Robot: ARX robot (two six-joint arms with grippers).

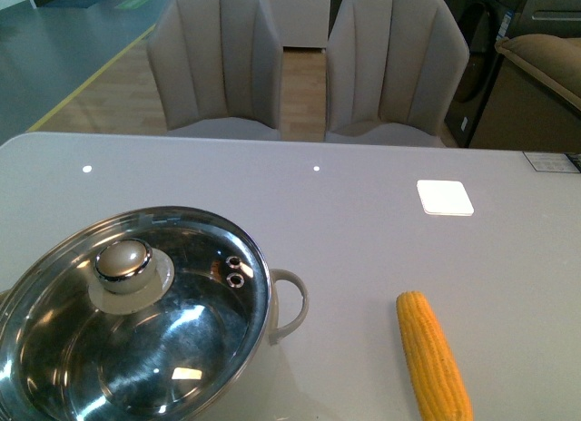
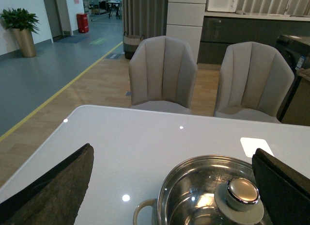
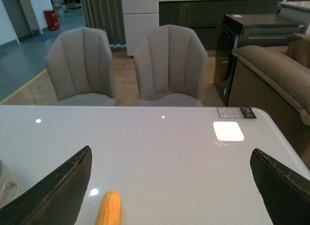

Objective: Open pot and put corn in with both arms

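Note:
The steel pot stands at the table's near left with its glass lid on; the silver knob sits on top. A pale loop handle faces right. The yellow corn lies on the table at the near right, lengthwise away from me. Neither arm shows in the front view. In the left wrist view, my left gripper is open above the pot, with the knob near one finger. In the right wrist view, my right gripper is open, and the corn lies near one finger.
Two beige chairs stand behind the white table's far edge. A white square shows on the tabletop right of centre, and a card lies at the far right edge. A brown sofa stands to the right.

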